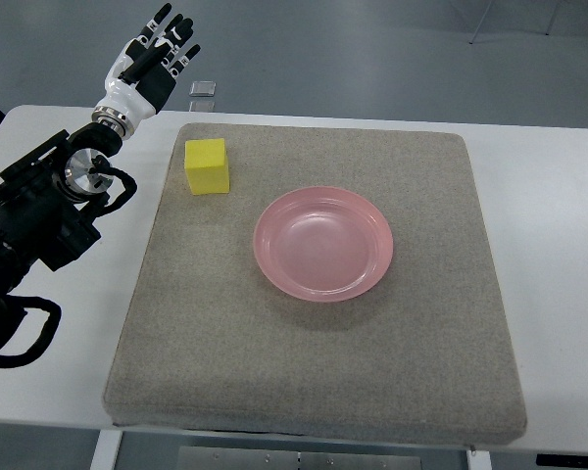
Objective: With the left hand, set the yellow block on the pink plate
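While the left robot hand (160, 49) hovers beyond the far left corner of the grey mat (314, 372), its fingers are spread wide and hold nothing. From that hand, the yellow block (207, 165) lies toward the robot's side and slightly right, resting on the mat near its far left corner, well apart from the hand. Right of the block, near the mat's middle, sits the pink plate (323, 284), empty. No right arm shows, so the left is the only hand near.
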